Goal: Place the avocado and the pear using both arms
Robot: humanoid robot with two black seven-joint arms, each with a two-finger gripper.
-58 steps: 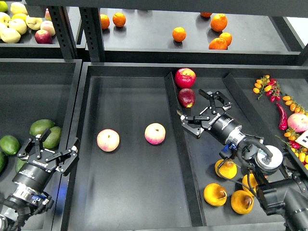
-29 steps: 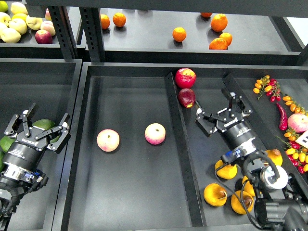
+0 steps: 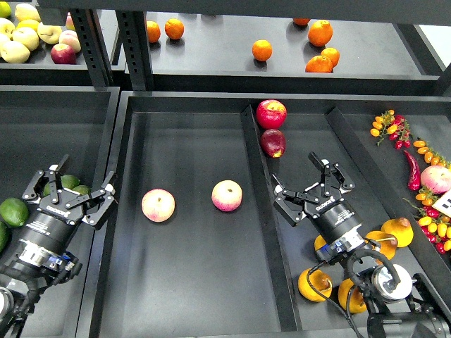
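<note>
A: Left hand (image 3: 70, 197) state?
B: Fingers spread wide, nothing between them. Hovering over the green avocados (image 3: 14, 211) in the left bin. Contact with the fruit under it not clear from the head view.
A: Task avocado?
B: Can't single out the very dark one. Only green skins peeking past the left hand, rest hidden by the arm.
A: Right hand (image 3: 309, 193)?
B: Also wide apart, empty. Over bare surface (image 3: 296, 155) in the right compartment, touching nothing.
A: Pear?
B: Yellow-orange pears clustered at the near end of the same compartment, just behind the right hand. Clearest pear (image 3: 398, 231) lying to the right of the wrist, stem end up. Others partly hidden under the forearm and cable.
A: Anything near the right fingers?
B: Dark red apple (image 3: 273, 142) and a brighter red apple (image 3: 271, 113) further up along the divider, both apart from the fingers. Two peaches (image 3: 158, 205) in the middle compartment, well clear of both hands.
</note>
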